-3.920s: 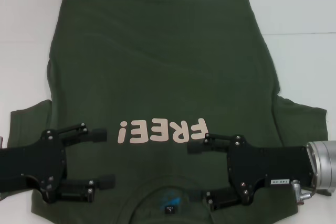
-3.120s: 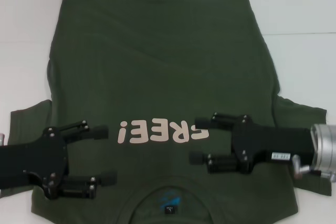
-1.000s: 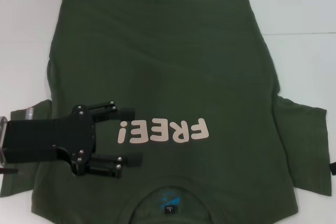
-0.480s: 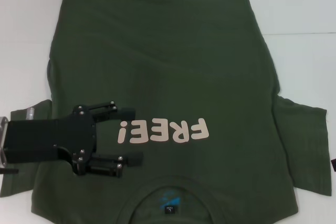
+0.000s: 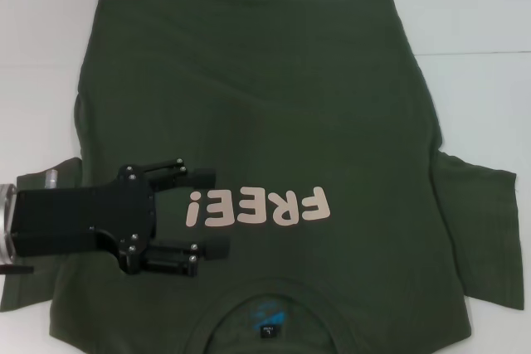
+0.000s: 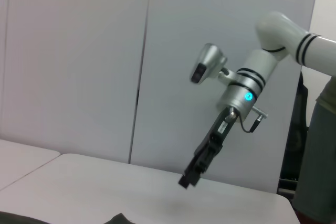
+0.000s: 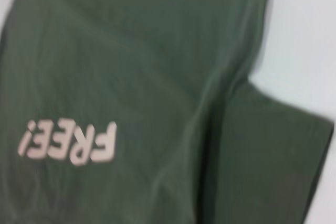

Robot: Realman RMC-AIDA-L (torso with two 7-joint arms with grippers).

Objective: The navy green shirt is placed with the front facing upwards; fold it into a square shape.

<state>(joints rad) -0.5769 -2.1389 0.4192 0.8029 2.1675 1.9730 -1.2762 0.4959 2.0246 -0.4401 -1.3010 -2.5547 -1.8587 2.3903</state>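
1. Our left gripper (image 5: 207, 211) reaches in from the left edge of the head view, its two black fingers (image 5: 202, 177) spread apart and pointing toward the middle
2. Its black wrist block sits level behind the fingers, with a silver cuff at the frame edge
3. Our right gripper (image 6: 190, 178) shows only in the left wrist view, raised and angled downward on its white arm, finger state unreadable
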